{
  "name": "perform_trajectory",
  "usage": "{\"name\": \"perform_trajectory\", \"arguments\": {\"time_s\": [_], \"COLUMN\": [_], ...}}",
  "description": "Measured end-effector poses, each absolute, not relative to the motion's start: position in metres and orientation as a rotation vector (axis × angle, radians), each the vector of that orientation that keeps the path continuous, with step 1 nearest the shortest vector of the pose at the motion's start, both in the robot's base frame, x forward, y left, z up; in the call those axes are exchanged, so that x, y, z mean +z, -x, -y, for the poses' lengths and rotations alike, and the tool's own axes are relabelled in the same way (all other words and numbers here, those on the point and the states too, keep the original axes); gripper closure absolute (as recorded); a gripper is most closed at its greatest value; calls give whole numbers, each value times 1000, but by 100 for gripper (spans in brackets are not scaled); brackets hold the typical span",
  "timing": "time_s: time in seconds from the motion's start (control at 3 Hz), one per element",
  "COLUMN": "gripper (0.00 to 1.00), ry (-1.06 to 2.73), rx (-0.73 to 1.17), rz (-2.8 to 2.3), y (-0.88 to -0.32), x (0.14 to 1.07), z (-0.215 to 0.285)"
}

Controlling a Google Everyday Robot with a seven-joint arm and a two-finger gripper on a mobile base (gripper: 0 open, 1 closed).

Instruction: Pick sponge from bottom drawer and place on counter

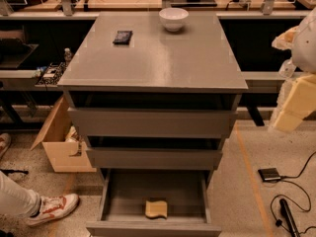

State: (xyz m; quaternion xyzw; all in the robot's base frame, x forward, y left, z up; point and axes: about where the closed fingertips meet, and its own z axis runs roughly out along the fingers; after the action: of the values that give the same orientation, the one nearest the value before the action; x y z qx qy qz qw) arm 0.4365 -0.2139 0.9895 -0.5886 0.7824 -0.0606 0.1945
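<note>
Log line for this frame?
stage: pick not started | gripper: right of cabinet, away from drawer | sponge: in open bottom drawer, near front | counter: bowl, black packet

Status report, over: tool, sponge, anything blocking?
Tool at right, up beside the counter. Sponge flat in open bottom drawer, untouched. Nothing on top of it.
</note>
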Motion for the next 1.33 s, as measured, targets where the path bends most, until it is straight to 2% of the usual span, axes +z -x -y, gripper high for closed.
{"name": "perform_trajectory", "arguments": {"time_s": [0.33, 1.0, 1.33], "gripper": [0, 0, 0], "ry": [1655, 1671, 1710], "rx": [-121, -123, -109], "rz": [-2307, -2335, -2418], "y": [-437, -437, -437], "x": [937, 928, 886], "z": [231, 234, 246]}}
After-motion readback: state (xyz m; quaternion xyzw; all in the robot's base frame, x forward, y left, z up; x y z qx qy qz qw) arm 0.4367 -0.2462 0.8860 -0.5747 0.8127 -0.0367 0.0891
